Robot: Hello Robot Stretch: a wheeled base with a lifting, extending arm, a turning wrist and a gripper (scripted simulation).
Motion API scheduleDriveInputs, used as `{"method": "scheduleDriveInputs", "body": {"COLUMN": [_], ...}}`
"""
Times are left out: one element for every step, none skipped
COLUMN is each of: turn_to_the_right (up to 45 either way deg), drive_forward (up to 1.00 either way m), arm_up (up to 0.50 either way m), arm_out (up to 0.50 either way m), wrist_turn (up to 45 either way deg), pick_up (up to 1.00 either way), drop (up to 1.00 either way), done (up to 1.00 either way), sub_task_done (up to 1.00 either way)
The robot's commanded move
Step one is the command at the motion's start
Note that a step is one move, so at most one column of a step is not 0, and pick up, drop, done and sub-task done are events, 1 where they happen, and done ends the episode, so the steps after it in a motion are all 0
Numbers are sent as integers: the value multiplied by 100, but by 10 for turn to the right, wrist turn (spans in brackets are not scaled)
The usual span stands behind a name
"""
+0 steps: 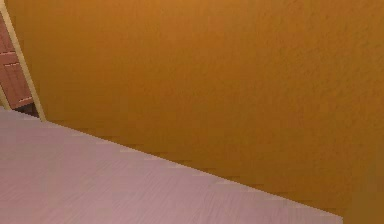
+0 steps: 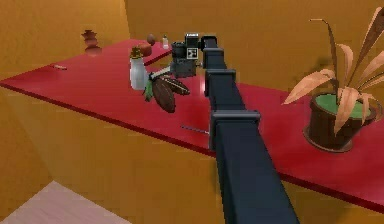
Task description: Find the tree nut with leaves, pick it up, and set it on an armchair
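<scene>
A brown nut with green leaves (image 2: 166,91) is seen over the red tabletop (image 2: 80,85) in the arm side view. My arm (image 2: 235,130) reaches out across the table, and the gripper (image 2: 160,78) ends right at the nut. The tabletop lies behind the nut, so I cannot tell whether the gripper holds it. A white bottle (image 2: 137,72) stands just left of the nut, close to the fingers.
A potted plant (image 2: 336,105) with long orange-brown leaves stands at the table's right. A small dark red stacked ornament (image 2: 92,40) and small items (image 2: 153,42) sit at the far end. A thin stick (image 2: 195,128) lies near the front edge. The forward view has an orange wall (image 1: 220,80), pale floor (image 1: 90,180) and a door (image 1: 10,70).
</scene>
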Motion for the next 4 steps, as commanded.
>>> {"method": "scheduleDriveInputs", "body": {"turn_to_the_right": [0,0,0,0], "drive_forward": [0,0,0,0], "arm_up": [-14,0,10,4], "arm_out": [0,0,0,0], "wrist_turn": [0,0,0,0], "pick_up": [0,100,0,0], "drop": [0,0,0,0], "done": [0,0,0,0], "sub_task_done": [0,0,0,0]}}
